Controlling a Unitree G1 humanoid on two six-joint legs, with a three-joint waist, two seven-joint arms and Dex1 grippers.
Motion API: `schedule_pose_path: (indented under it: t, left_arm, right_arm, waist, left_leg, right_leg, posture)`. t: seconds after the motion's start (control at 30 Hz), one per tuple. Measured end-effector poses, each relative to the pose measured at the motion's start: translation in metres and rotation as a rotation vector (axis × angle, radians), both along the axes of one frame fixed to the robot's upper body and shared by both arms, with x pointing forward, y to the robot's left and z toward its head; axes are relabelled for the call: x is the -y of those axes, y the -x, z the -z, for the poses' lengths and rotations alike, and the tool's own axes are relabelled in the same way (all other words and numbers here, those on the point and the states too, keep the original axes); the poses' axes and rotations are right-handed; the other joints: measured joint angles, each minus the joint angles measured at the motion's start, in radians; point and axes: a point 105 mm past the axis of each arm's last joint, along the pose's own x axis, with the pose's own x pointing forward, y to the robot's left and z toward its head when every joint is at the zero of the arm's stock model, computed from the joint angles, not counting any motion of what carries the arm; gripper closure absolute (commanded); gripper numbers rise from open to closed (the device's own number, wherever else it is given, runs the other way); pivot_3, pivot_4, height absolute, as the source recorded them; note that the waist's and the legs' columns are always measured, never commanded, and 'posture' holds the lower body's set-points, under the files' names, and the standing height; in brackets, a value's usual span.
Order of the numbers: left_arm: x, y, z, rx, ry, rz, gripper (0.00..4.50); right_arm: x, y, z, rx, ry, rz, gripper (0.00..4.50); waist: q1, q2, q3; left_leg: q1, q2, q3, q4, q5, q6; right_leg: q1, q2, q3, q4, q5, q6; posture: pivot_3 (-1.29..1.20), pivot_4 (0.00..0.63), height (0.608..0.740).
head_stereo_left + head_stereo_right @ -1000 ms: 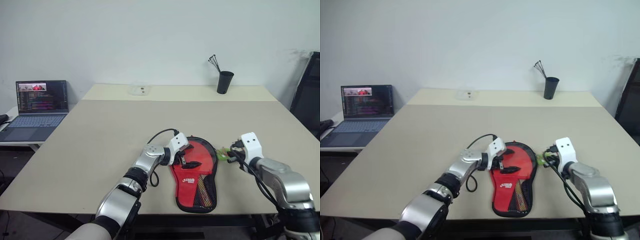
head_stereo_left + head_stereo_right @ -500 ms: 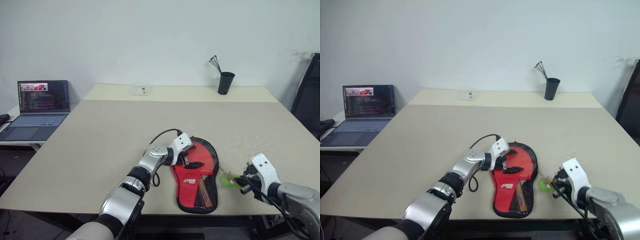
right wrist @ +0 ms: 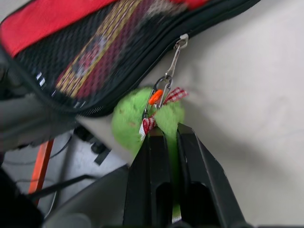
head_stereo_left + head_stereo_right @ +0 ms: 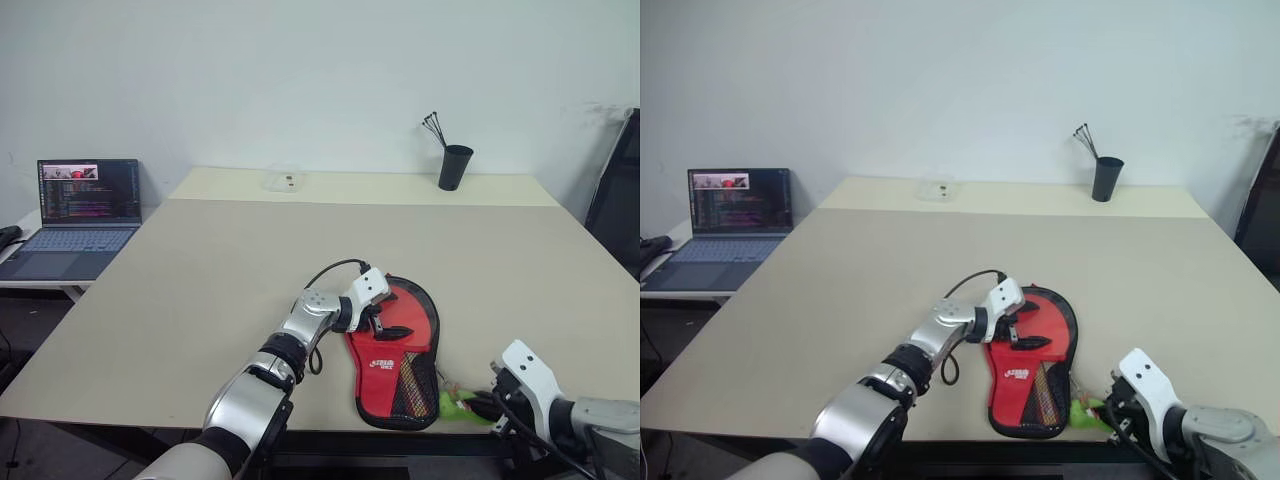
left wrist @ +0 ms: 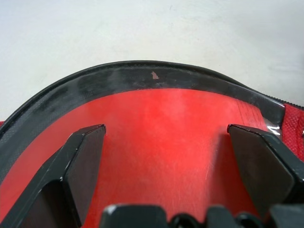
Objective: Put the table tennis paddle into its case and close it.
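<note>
Right gripper [image 3: 164, 135] pinched on green ball [image 3: 137, 118] (clipped to the zip pull) at table's [image 4: 200, 270] near edge. Case [image 4: 398, 355] red face up, paddle handle showing through mesh; left gripper [image 4: 383, 320] spread wide over it. Laptop [image 4: 75, 215] far left.

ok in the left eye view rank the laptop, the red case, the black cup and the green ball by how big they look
1. laptop and case: about alike in the picture; the case lies much nearer the camera, so no ranking.
2. black cup, far back on the table.
3. green ball, partly hidden at the table's near edge.
</note>
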Motion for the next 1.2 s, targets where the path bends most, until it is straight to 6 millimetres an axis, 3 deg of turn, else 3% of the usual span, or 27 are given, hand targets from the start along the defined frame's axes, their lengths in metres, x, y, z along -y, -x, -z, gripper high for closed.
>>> schedule_pose_path:
  t: [0.43, 0.87, 1.13, 1.2]
  left_arm:
    - [0.001, 0.000, 0.000, 0.002, 0.000, -0.003, 0.01]
    - [0.002, -0.001, 0.000, 0.006, -0.001, -0.010, 0.01]
    - [0.004, 0.000, 0.000, 0.008, 0.000, -0.005, 0.01]
    - [0.004, 0.000, 0.000, 0.009, 0.000, -0.004, 0.01]
  right_arm:
    - [-0.029, 0.048, 0.006, -0.129, -0.086, -0.186, 4.47]
    - [-0.035, 0.051, 0.016, -0.130, -0.109, -0.238, 4.47]
    - [-0.025, 0.046, 0.015, -0.128, -0.110, -0.256, 2.08]
    - [-0.021, 0.041, 0.012, -0.111, -0.114, -0.241, 2.08]
  waist:
    - [0.000, -0.001, 0.000]
    - [0.000, -0.002, 0.000]
    - [0.000, -0.002, 0.000]
    - [0.000, -0.002, 0.000]
  left_leg:
    - [0.001, 0.000, 0.000, 0.000, 0.000, 0.000]
    - [0.001, 0.000, 0.000, 0.000, -0.001, -0.001]
    - [0.001, 0.000, 0.001, 0.000, -0.001, -0.001]
    - [0.001, 0.000, 0.001, 0.000, -0.001, -0.001]
  right_leg:
    - [0.001, 0.000, 0.000, 0.000, 0.000, 0.000]
    - [0.001, 0.000, 0.000, 0.000, 0.000, 0.001]
    - [0.001, 0.000, 0.000, 0.000, 0.000, 0.001]
    - [0.001, 0.000, 0.000, 0.000, 0.000, 0.001]
  posture:
    - [0.00, 0.150, 0.740]
    - [0.00, 0.150, 0.740]
    - [0.00, 0.150, 0.740]
    - [0.00, 0.150, 0.740]
